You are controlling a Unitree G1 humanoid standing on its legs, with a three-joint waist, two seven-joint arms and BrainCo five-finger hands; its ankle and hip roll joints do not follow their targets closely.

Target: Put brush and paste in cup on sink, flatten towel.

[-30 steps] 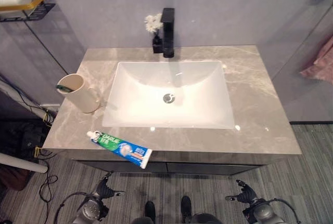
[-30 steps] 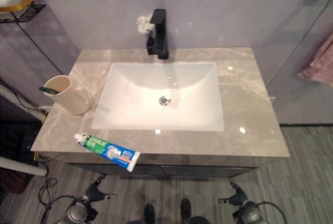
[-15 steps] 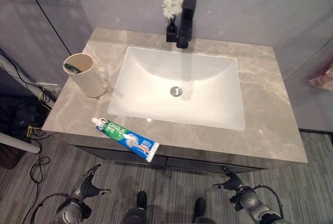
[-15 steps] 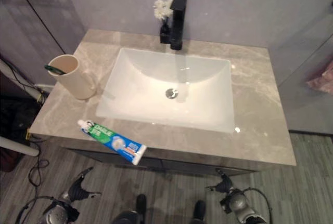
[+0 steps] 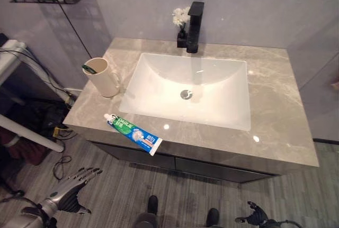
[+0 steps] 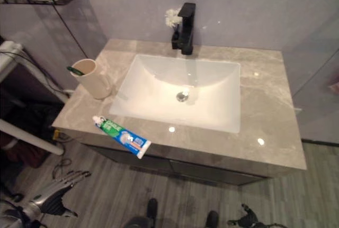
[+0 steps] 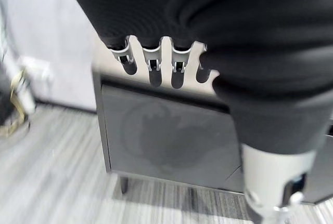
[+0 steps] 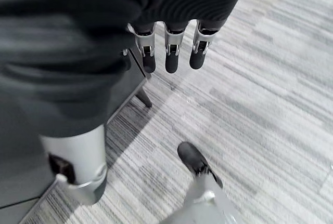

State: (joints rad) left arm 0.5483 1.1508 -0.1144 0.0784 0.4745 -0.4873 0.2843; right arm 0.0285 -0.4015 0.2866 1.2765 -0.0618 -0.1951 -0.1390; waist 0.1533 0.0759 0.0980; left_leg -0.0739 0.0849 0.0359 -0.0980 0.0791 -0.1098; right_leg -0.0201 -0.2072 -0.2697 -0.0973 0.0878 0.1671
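Toothpaste tube (image 5: 133,134) lies flat on the table (image 5: 275,127) at its front edge, just in front of the sink basin (image 5: 190,90), flat crimped end overhanging slightly. Cup (image 5: 102,77) stands upright beside the basin's left rim; green brush (image 5: 88,69) already inside. Left robot hand (image 5: 74,183) hangs low below the table edge, fingers straight and apart, empty. Right robot hand (image 8: 169,42) fingers extended, empty. Towel not identified. Risk: a nudge during the reach could push the overhanging tube off onto the floor.
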